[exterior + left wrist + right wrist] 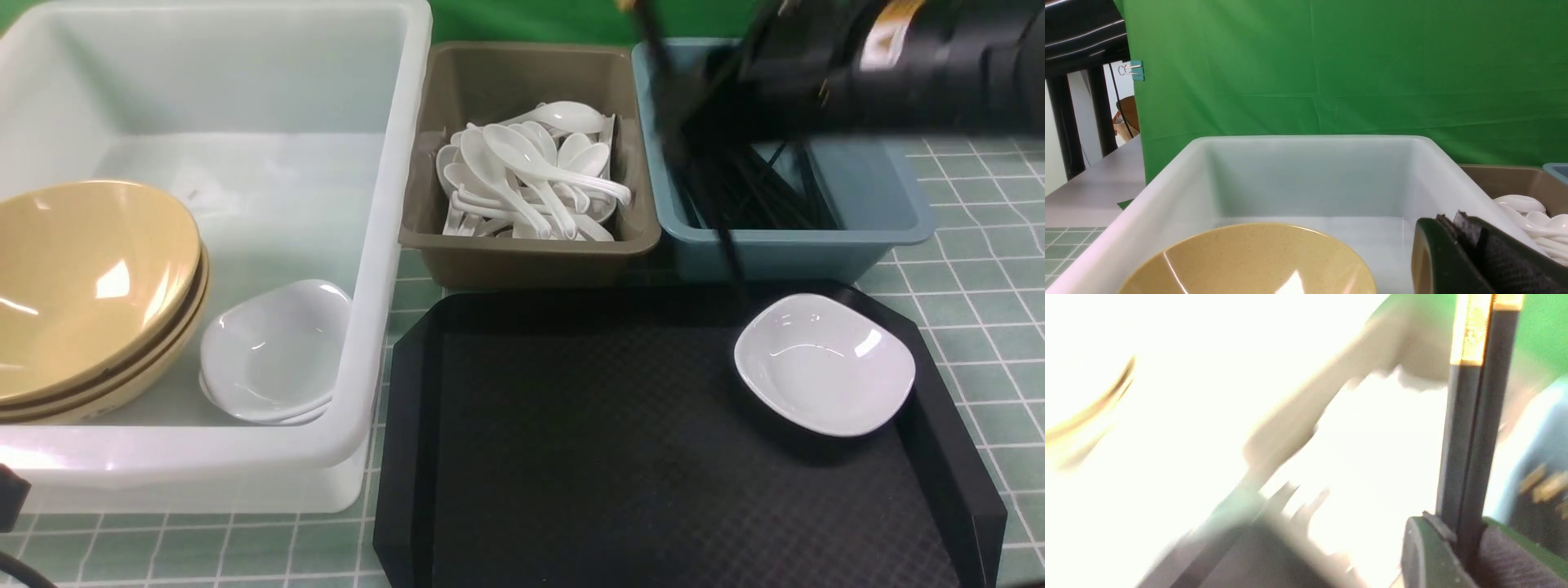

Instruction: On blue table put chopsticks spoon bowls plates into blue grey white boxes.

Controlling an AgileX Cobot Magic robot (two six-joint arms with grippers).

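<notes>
Right end effector [1461, 539] pinching a pair of thin black gold-banded chopsticks [1470, 437] over the blue plastic tub [865, 188]
Alongside, a grey-brown tub [522, 253] holds white soup spoons [531, 180]; a large translucent white tub [367, 245] holds stacked tan bowls [82, 278] and small white rounded-square plates [273, 351]. Another such plate [823, 363] lies on the black tray [612, 449] on the pale blue gridded bench [980, 269]. Left end effector [1453, 228]: pressed together, empty.
</notes>
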